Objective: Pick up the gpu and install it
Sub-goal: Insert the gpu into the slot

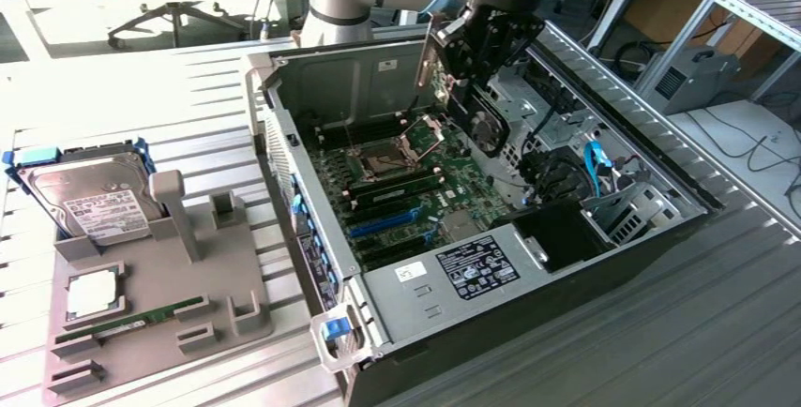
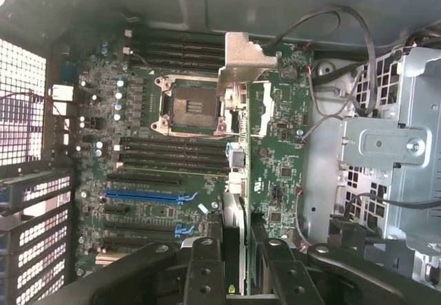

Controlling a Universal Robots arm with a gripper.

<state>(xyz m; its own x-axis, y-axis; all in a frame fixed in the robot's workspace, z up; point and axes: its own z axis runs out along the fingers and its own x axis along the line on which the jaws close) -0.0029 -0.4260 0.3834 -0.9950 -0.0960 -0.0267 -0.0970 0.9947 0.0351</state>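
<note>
Fingers of the black two-finger gripper were closed on the gpu, a thin flat rectangular expansion card with a dark board and a silver metal end bracket. The card ran edge-on from between the finger pads out to that bracket.

**Position.** In the exterior view the gripper held the gpu upright over the green motherboard inside the open grey metal computer case, near the case's far wall. The card hung above the board, apart from the long blue expansion slot, and was not seated in any slot.

**Handling.**
- Weight: judged light, though the board carried a black cooler with a round fan.
- Stiffness: judged rigid along its length, though a thin board would flex under side load.
- Fragility: judged high, because soldered parts and the contact edge would not tolerate pressure or scraping.
- Slip: the flat faces offered little purchase, so the card could pivot between the pads if the bracket caught on the case.

**Grip location.** The flat faces along the upper edge, as taken here, were judged suitable. The contact edge was best left free.

**Appearance.** The bracket was bright, bent sheet metal, wider than the board. Markings on the card could not be read.
</note>
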